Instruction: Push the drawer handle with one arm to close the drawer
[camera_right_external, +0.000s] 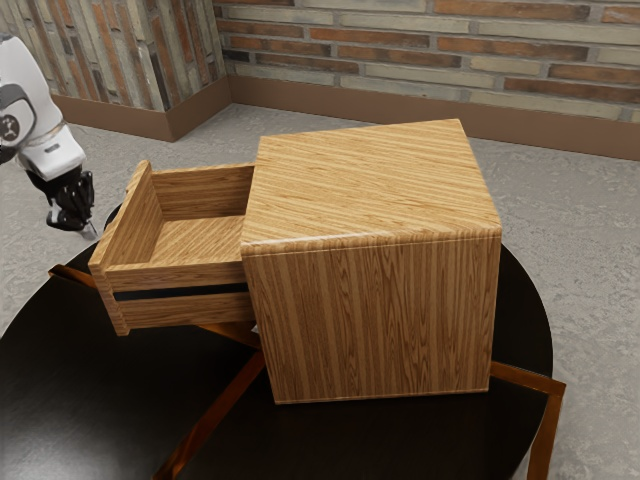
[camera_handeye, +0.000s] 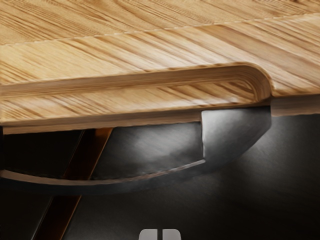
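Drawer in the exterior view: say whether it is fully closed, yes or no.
No, the drawer juts out of the wooden cabinet toward the exterior view's left, its inside exposed.

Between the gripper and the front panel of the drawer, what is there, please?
The dark curved handle: the wrist view shows it between the gripper and the front panel.

The wooden drawer (camera_right_external: 180, 278) stands open, a dark, curved handle (camera_handeye: 225, 140) on its front.
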